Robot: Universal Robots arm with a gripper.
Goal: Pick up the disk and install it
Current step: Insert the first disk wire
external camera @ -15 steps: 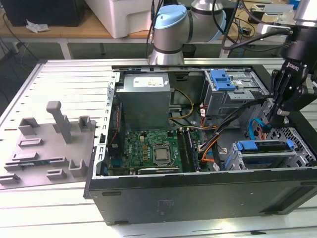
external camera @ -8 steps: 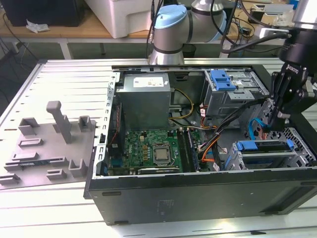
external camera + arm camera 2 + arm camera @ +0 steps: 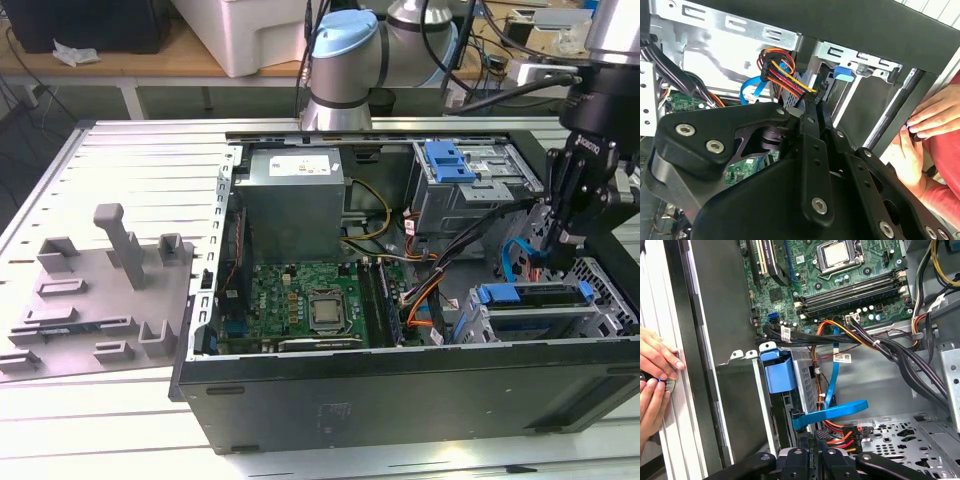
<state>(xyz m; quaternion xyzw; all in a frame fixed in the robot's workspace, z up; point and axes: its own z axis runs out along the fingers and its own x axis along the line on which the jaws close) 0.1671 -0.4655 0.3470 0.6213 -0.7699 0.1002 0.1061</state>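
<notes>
The gripper (image 3: 816, 97) hangs just over the back of the drive cage (image 3: 600, 318), its jaws drawn close together into one narrow tip. That tip sits against the power plug (image 3: 790, 80) with its red, yellow and orange wires. Whether the plug is actually pinched or only touched is hard to make out, because the gripper's own links cover the contact.

The disk (image 3: 780, 374) sits inside the drive cage, slid in edge-on, so little more than its blue carrier frame shows. Its label and silver face are hidden by the cage walls. It looks seated, which would explain why the tool is at the cabling behind the cage and not at the disk itself.

A blue data cable (image 3: 832, 412) loops loose just beside the cage, and its far end is lost behind the gripper.

On the outer side of the case wall next to the cage, a person's hands (image 3: 654, 371) are held together around a small dark object, clear of the rim. They are cut off at the picture's edge.
</notes>
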